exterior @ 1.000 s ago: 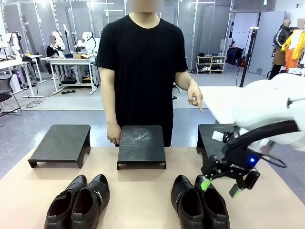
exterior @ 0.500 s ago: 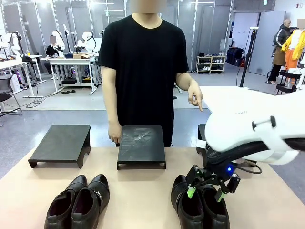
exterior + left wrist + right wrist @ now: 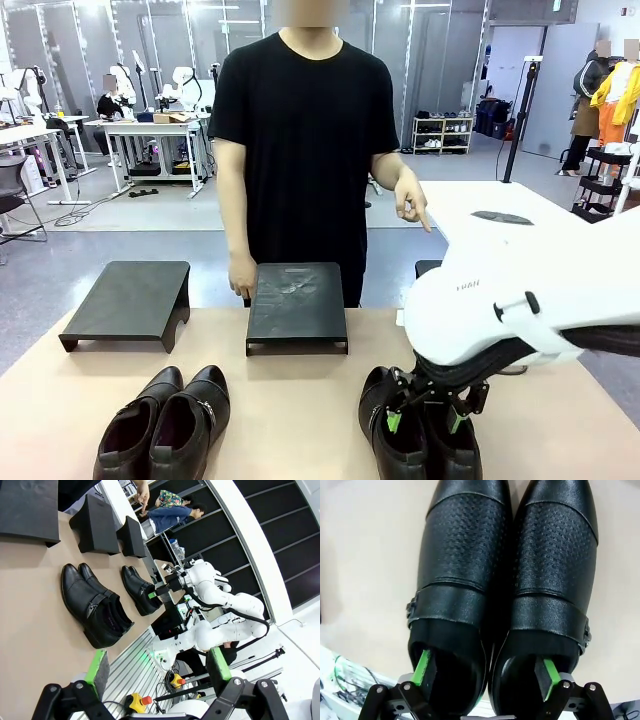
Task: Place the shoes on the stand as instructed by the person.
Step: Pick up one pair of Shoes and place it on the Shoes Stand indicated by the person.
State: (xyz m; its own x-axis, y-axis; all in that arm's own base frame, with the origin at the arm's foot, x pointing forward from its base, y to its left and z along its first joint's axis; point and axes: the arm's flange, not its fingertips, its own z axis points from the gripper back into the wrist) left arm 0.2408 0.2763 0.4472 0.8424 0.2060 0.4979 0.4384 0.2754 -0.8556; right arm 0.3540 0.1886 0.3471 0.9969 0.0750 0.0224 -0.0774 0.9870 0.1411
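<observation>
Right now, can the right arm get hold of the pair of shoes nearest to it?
Probably yes. The right gripper is open right at that pair of shoes, with one finger at each shoe's opening, and nothing lies between them.

Left shoe pair (image 3: pixel 165 425), right shoe pair (image 3: pixel 380 395) beside it — middle stand (image 3: pixel 297 305) behind, person (image 3: pixel 305 150) beyond.

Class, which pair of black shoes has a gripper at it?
The right-hand pair: the right gripper's open fingers dip into its shoes; the left-hand pair sits alone.
</observation>
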